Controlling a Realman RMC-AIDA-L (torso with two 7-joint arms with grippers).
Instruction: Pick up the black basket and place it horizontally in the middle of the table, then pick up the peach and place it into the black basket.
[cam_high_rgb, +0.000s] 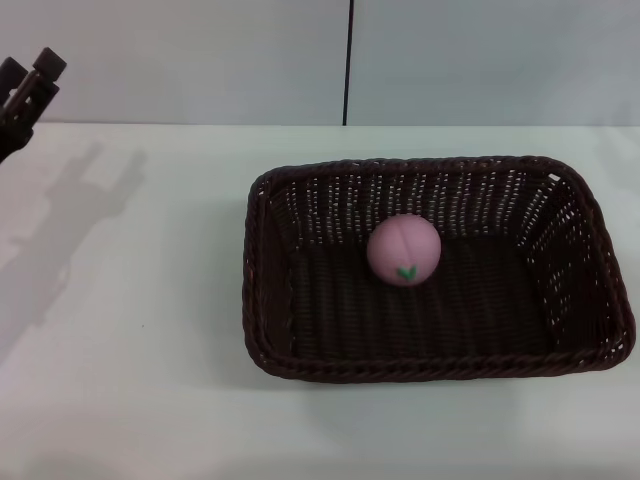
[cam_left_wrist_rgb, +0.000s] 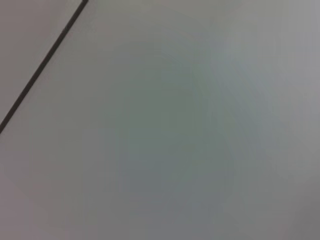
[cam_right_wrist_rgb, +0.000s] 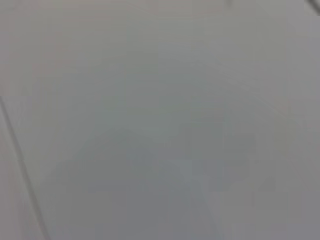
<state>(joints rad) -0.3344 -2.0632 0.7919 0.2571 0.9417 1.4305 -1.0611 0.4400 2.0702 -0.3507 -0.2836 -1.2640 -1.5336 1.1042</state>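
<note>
Head view: left tool raised at far left, grip indiscernible; peach in black basket.

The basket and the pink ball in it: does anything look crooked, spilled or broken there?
Nothing stands out. The black basket sits flat on the table, and the peach rests inside it. The left gripper is off at the far left.

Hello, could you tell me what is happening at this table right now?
Nothing is being held. The small pink peach lies inside the dark woven wicker basket, which sits lengthwise on the white table. The left gripper is raised at the far left edge, away from both. The right gripper is out of view.
</note>
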